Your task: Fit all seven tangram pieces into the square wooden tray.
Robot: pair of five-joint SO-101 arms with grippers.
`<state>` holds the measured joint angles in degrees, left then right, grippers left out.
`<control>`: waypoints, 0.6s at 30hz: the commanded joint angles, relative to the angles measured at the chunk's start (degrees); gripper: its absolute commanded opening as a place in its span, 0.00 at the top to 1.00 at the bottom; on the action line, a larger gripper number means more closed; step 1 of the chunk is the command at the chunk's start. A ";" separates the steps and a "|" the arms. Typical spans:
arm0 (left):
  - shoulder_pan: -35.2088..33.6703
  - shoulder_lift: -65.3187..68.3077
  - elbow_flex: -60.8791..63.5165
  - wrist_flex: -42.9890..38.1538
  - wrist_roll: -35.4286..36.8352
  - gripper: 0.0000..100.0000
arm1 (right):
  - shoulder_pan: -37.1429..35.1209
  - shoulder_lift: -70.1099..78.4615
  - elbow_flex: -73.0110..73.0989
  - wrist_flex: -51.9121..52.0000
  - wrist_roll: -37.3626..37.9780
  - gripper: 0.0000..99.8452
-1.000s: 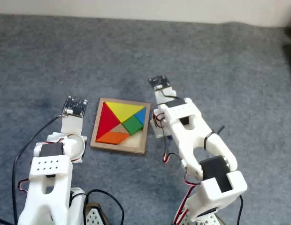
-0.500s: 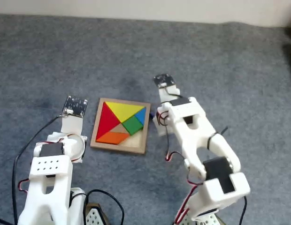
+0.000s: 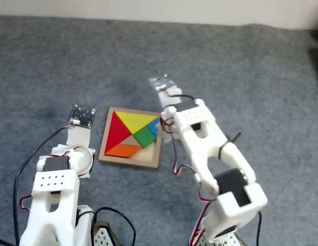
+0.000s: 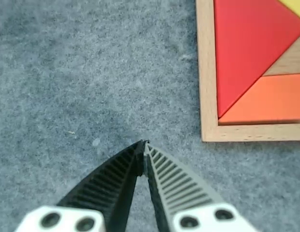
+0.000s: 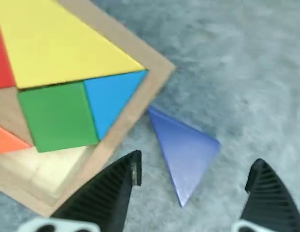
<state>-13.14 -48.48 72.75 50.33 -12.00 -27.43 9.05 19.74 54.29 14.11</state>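
The square wooden tray [image 3: 154, 160] lies between the two arms and holds yellow [image 3: 136, 122], red [image 3: 117, 134], green [image 3: 145, 136], light blue [image 3: 155, 125] and orange [image 3: 123, 149] pieces. In the right wrist view a violet-blue triangle [image 5: 186, 147] lies flat on the carpet just outside the tray's corner [image 5: 162, 72]. My right gripper [image 5: 197, 163] stands open above it, one finger at the tray's rim and the other beyond the triangle. My left gripper [image 4: 142, 145] is shut and empty over the carpet beside the tray's near-left corner [image 4: 206, 133].
Grey carpet [image 3: 241, 66] covers the whole surface, with open room behind and to the right of the tray. Bare wood [image 5: 48, 166] shows inside the tray near the green piece. The right arm's body [image 3: 200, 138] overhangs the tray's right edge.
The right arm has swung left toward the tray's far-right corner, its wrist turning with it. The left arm and the pieces in the tray have stayed put.
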 commanded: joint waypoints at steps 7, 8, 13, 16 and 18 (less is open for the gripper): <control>-0.57 -1.01 -0.13 -0.88 0.18 0.97 | -1.01 5.14 -4.88 0.66 5.36 0.67; -0.57 -1.01 -0.13 -0.88 0.18 0.97 | -1.01 5.76 -4.79 0.57 5.71 0.67; -0.57 -1.01 -0.13 -0.88 0.18 0.97 | -0.92 6.81 -4.88 0.31 7.65 0.67; -0.57 -1.01 -0.13 -0.88 0.18 0.97 | -0.92 6.99 -5.93 0.40 8.26 0.67; -0.57 -1.01 -0.13 -0.88 0.18 0.97 | -0.92 7.08 -6.64 0.48 9.41 0.67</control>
<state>-13.14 -48.48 72.75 50.33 -12.00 -27.69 16.26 16.31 54.64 21.85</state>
